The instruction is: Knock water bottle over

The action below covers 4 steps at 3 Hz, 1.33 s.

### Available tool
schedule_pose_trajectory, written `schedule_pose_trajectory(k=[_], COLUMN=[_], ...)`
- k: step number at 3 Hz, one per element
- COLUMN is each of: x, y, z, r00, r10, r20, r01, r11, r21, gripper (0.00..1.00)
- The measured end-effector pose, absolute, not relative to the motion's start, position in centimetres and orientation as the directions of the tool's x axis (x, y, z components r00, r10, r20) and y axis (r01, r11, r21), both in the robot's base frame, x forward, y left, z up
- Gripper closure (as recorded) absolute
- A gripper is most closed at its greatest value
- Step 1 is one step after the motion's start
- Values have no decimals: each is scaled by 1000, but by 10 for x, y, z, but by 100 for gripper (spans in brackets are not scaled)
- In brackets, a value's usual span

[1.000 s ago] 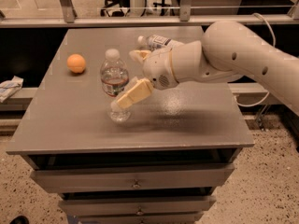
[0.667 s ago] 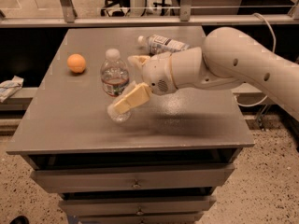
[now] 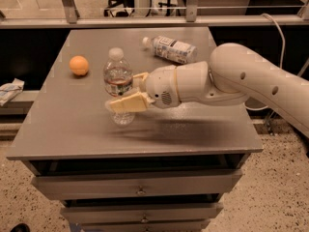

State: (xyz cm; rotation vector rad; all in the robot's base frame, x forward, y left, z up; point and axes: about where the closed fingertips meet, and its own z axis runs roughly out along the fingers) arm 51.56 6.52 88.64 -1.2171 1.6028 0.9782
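Now the open gripper sits at the bottle, which stands on its base.

The bottle is on the table, left of centre and about midway between the near and far edges, its white cap up and the dark label band around its middle. The arm reaches in from the right, low over the tabletop. Its two cream fingers are spread apart: the near one crosses in front of the bottle's lower part, and the far one lies just right of the label; I cannot tell whether either touches. An orange ball rests further left and a little farther back, apart from the bottle. A second bottle with a large pale label lies on its side near the far edge. Drawers sit under the tabletop.
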Motion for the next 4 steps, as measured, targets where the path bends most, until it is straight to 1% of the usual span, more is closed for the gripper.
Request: schedule_pose_trajectory(k=[1,2,3,4], x=[520,535,551,581], y=[54,25,5,-23], z=[892,934,975,968], r00=[-158,-127,-122,-173], r10=[-288,-408,-561,-716], r20=[-944,-904,-819,-676], r01=[-967,-959,-956,-951], r11=[239,285,289,300], r21=[88,6,-56,-75], gripper=[70,100,100,100])
